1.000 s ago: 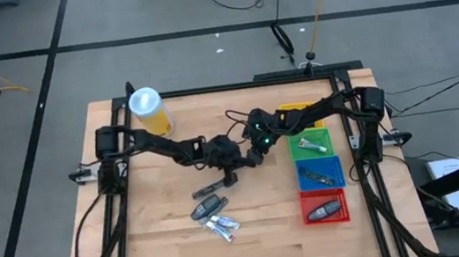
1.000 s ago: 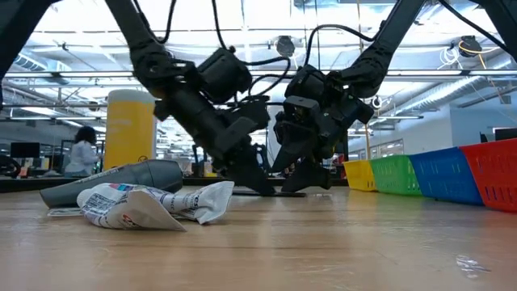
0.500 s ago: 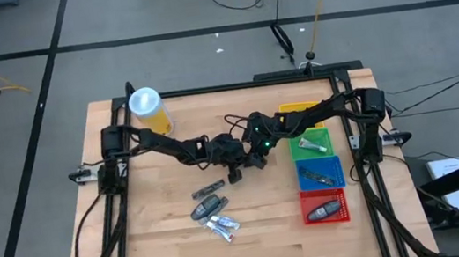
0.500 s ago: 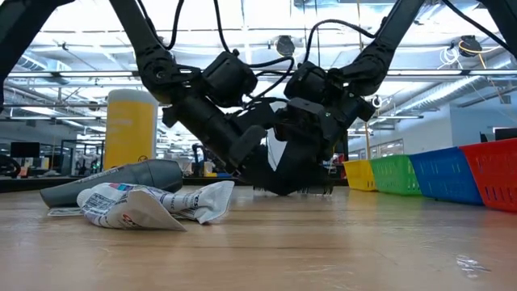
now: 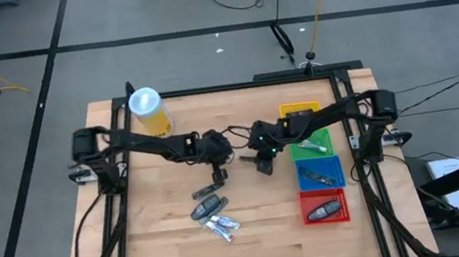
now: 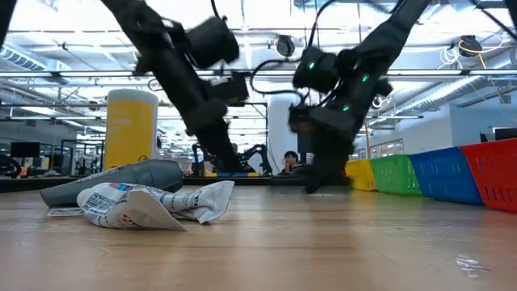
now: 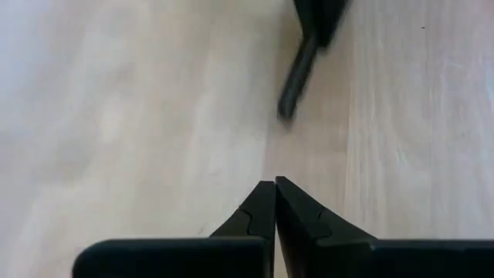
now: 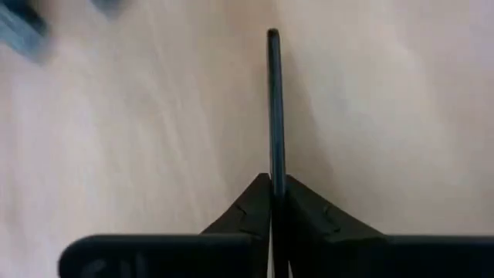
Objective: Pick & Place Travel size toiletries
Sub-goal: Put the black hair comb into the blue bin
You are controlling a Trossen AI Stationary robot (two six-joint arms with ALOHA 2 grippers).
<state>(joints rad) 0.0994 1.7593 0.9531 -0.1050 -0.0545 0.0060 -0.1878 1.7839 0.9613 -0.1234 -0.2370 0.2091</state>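
My right gripper (image 5: 263, 165) hangs over the middle of the table, just left of the trays, shut on a thin dark flat pack (image 8: 274, 93) that the right wrist view shows edge-on. My left gripper (image 5: 219, 172) (image 7: 275, 184) is shut with nothing in it, a little to the left of the right one. Below it a slim dark tube (image 5: 208, 188) lies flat on the wood. Nearer the front edge lie a dark pack (image 5: 208, 208) and silvery sachets (image 5: 223, 227). In the low view these are a crumpled white sachet (image 6: 153, 206) and a dark tube (image 6: 113, 182). My right gripper pinches the flat pack by one end (image 8: 274, 166), a finger on each flat face. The fingers point down toward the table and lie along the pack, which sticks out straight beyond the fingertips. Whether its free end (image 8: 272, 37) touches the wood I cannot tell.
Four trays stand in a column at the right: yellow (image 5: 287, 109), green (image 5: 327, 140) with a white-green tube, blue (image 5: 335, 170) and red (image 5: 339, 205), the last three each with an item inside. A tall yellow canister (image 5: 149, 111) stands at the far left. Bare wood lies along the near edge.
The two grippers, close together a second ago at the table's middle, have drawn apart. My left gripper has gone a little toward the table's left edge. My right gripper has gone a little toward the trays and has the dark flat pack. The items on the wood have stayed put.
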